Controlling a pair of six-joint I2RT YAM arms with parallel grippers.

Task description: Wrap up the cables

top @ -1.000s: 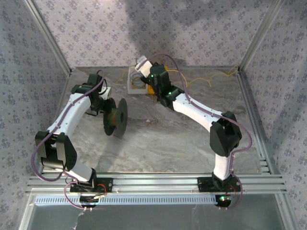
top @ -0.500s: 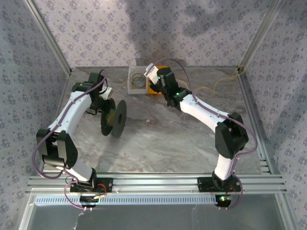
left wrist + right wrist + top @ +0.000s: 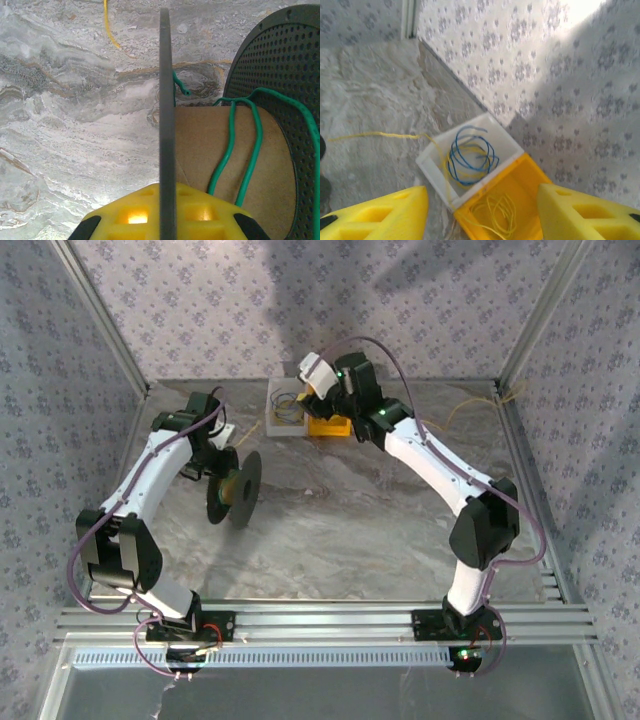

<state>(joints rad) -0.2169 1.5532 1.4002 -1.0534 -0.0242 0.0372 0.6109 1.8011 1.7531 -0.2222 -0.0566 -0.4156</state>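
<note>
Yellow wire point(image 3: 375, 134) runs into white tray point(image 3: 434, 180) beside yellow tray point(image 3: 520, 182).

**Spool at the left gripper, right gripper above two boxes**

We see the left gripper point(image 3: 215, 468) against the black spool point(image 3: 236, 488), which it holds up off the marble table point(image 3: 330, 530). The right gripper point(image 3: 322, 398) hangs well above a white box point(image 3: 282, 412) and a yellow box point(image 3: 331, 427), which touch side by side. The thin yellow cable point(image 3: 470, 402) lies well to that gripper's right. The left jaws are almost shut, the right jaws part open.
</note>
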